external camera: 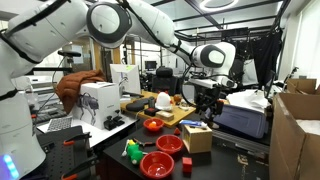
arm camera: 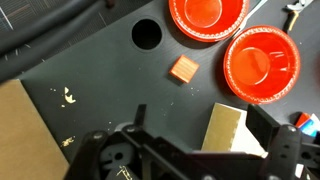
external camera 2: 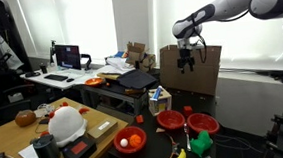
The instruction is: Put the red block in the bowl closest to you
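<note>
The red block (arm camera: 183, 68) lies on the dark table, beside two empty red bowls (arm camera: 260, 62) (arm camera: 207, 15). In an exterior view the block (external camera: 187, 163) sits next to the bowls (external camera: 168, 144) (external camera: 157, 164) near the table's front edge. The bowls also show in the exterior view from the opposite end (external camera 2: 170, 118) (external camera 2: 202, 122). My gripper (arm camera: 212, 135) is open and empty. It hangs well above the table in both exterior views (external camera: 205, 100) (external camera 2: 187, 61), over a small cardboard box (arm camera: 228, 130).
The small cardboard box (external camera: 196, 138) stands beside the bowls. A third red bowl (external camera: 153, 125) holds something. A round hole (arm camera: 146, 33) is in the tabletop. Green and yellow toys (external camera: 133, 151) lie near the front edge. Large cardboard boxes (external camera: 297, 130) stand at the side.
</note>
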Controlling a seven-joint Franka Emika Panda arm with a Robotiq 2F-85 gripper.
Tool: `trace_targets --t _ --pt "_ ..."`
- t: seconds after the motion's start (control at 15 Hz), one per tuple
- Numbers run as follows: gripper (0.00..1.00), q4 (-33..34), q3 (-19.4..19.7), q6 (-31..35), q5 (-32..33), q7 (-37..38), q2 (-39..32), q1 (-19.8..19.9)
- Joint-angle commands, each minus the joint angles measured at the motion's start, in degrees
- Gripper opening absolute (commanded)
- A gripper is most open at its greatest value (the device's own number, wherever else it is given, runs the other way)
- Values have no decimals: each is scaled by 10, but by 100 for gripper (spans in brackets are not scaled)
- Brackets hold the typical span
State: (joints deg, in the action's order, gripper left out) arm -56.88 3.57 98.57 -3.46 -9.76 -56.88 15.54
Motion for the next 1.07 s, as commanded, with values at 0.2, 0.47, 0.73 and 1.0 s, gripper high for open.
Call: trace_targets --t 0.2,0.47,0.73,1.0 --pt "100 22 8 46 -26 123 -42 -7" --pt "100 -2 14 101 -20 178 -56 -8" --pt "100 -24 19 145 -16 215 -72 -12" --pt "100 -64 20 192 -14 249 -80 -19"
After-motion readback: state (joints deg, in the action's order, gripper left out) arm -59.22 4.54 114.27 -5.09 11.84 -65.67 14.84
